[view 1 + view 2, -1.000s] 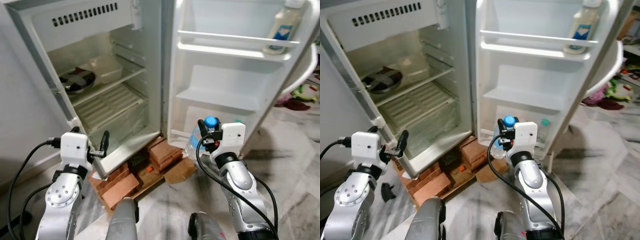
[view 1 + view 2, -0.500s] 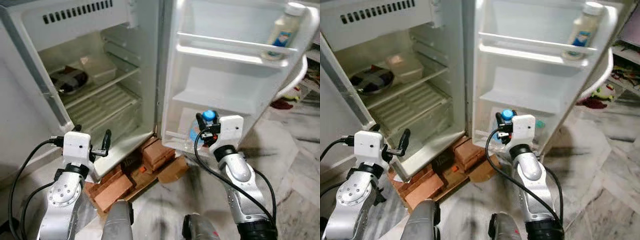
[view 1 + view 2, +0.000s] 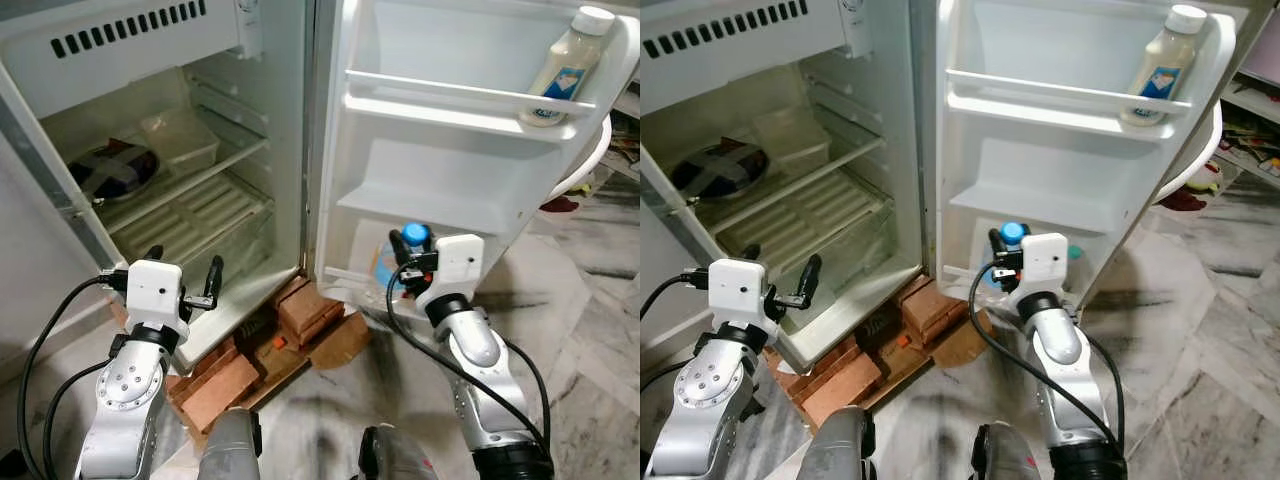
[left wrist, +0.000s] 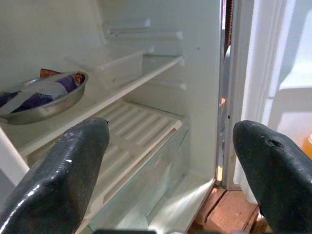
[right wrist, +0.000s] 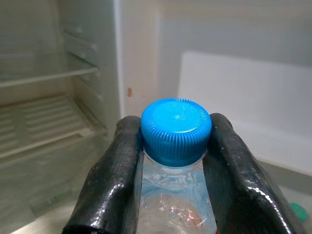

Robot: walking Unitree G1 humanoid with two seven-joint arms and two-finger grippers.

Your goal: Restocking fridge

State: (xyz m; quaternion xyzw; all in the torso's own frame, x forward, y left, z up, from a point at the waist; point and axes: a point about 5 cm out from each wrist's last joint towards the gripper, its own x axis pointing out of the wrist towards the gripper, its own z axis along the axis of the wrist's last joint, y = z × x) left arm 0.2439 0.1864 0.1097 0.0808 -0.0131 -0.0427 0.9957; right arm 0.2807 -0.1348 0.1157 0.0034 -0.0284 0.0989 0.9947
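The right gripper (image 5: pixel 173 175) pinches a water bottle (image 5: pixel 176 130) by its neck; keep it upright and lower it squarely into the door's bottom shelf (image 3: pixel 345 275).

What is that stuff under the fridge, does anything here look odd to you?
Yes: the fridge stands on loose red bricks with torn cardboard beside them on the floor, a makeshift footing. Inside, nothing looks spilled. The right gripper holds a blue-capped water bottle by the neck, upright.
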